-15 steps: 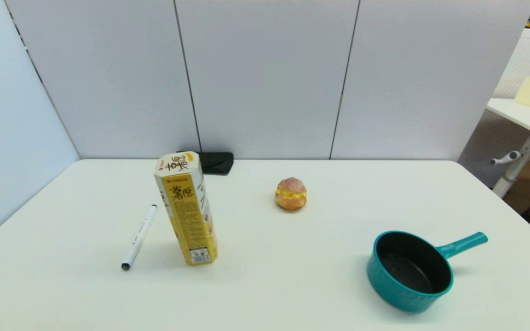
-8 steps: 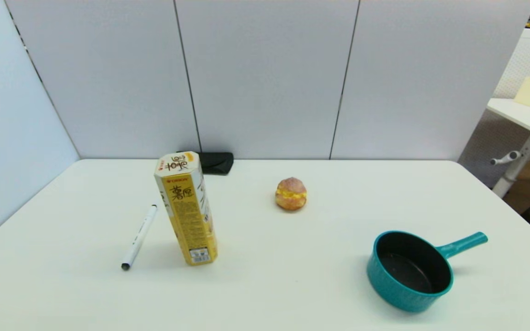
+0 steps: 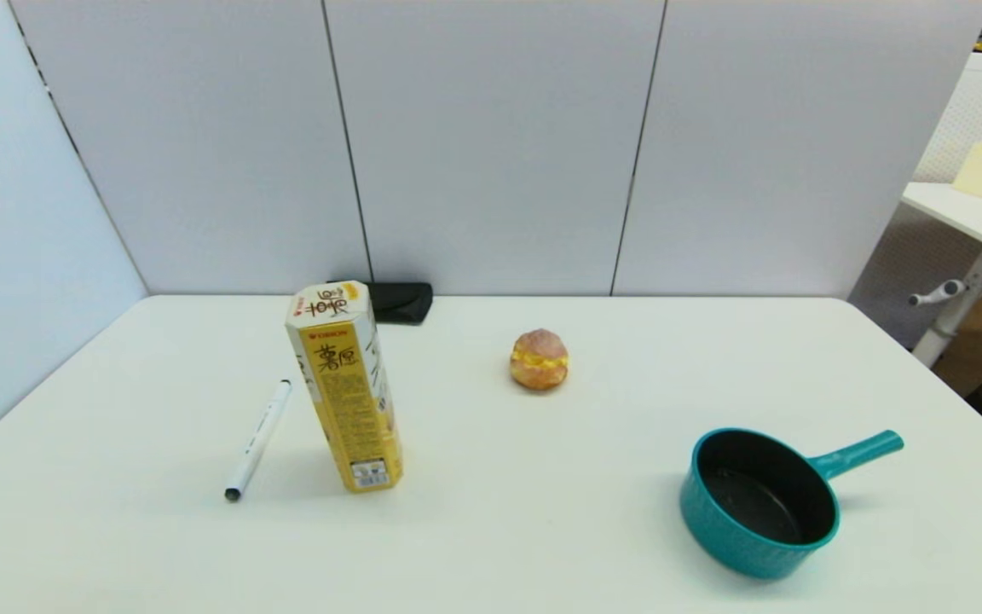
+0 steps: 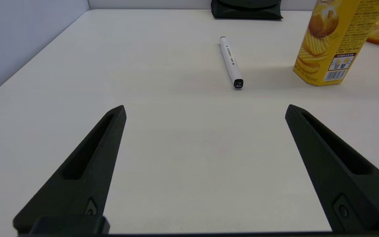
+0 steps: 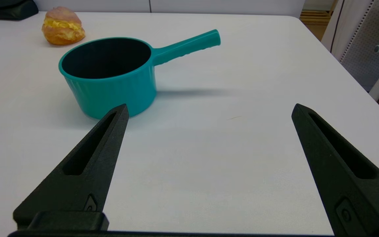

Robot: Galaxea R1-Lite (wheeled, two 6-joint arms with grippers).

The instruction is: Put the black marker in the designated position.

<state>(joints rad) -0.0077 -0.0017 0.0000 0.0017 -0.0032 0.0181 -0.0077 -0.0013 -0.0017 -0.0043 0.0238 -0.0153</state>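
Note:
The black marker (image 3: 257,440), a slim white pen with a small black end, lies flat on the white table (image 3: 491,529) left of the yellow snack box (image 3: 345,386). The left wrist view shows the black marker (image 4: 231,62) ahead of my left gripper (image 4: 206,110), which is open and holds nothing, well short of it. My right gripper (image 5: 209,110) is open too, near the teal pot (image 5: 110,74). Neither arm shows in the head view. The designated position is unmarked bare tabletop.
A cream puff (image 3: 539,359) sits mid-table. The teal pot (image 3: 764,499) stands front right, handle pointing right. A black pouch (image 3: 400,301) lies at the back wall behind the box. Partition walls close the back and left sides.

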